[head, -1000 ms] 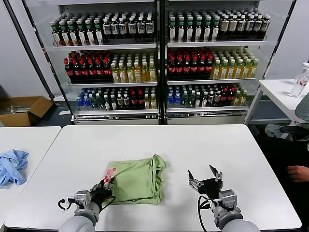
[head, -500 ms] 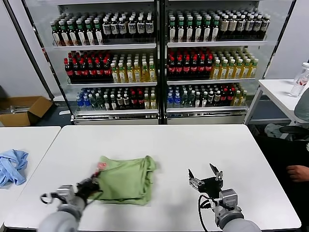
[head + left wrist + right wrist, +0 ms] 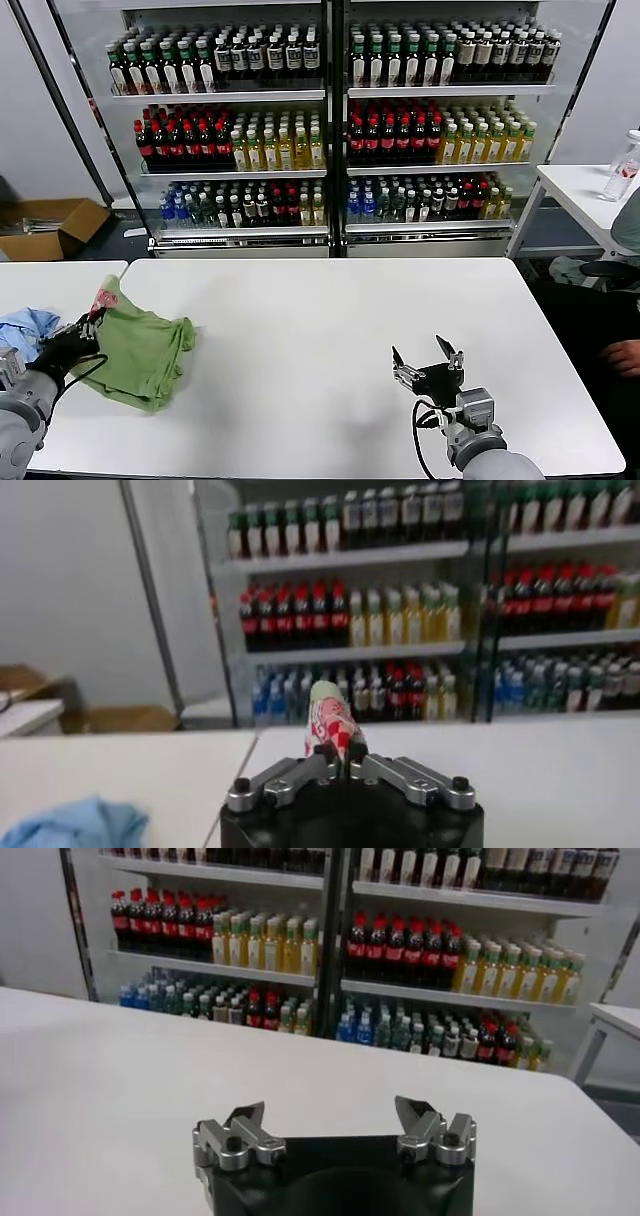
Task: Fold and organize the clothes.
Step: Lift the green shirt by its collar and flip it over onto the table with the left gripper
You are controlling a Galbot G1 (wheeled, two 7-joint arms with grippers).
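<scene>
The left gripper (image 3: 88, 325) is moving in the air near the far left edge of the large white rectangular table (image 3: 330, 330), its jaws pinched tight on a fold of the light green short-sleeved cotton shirt (image 3: 140, 350). The pinched piece is the part carrying the red-and-white printed graphic (image 3: 330, 720), which is poking up between the closed metal fingers (image 3: 300, 773) in the left wrist view. From that grip the rest of the shirt is trailing out to the gripper's right, hanging over the table's left end, near the gap to a second white table (image 3: 50, 285). A smaller crumpled light blue garment (image 3: 25, 328) is resting on that second table, just beside the left gripper.

The right gripper (image 3: 427, 365) is hovering low over the near right part of the large table, well apart from the shirt, with its jaws spread wide and nothing between them.

Glass-fronted drinks coolers (image 3: 330, 130) full of bottles are standing behind the tables.
</scene>
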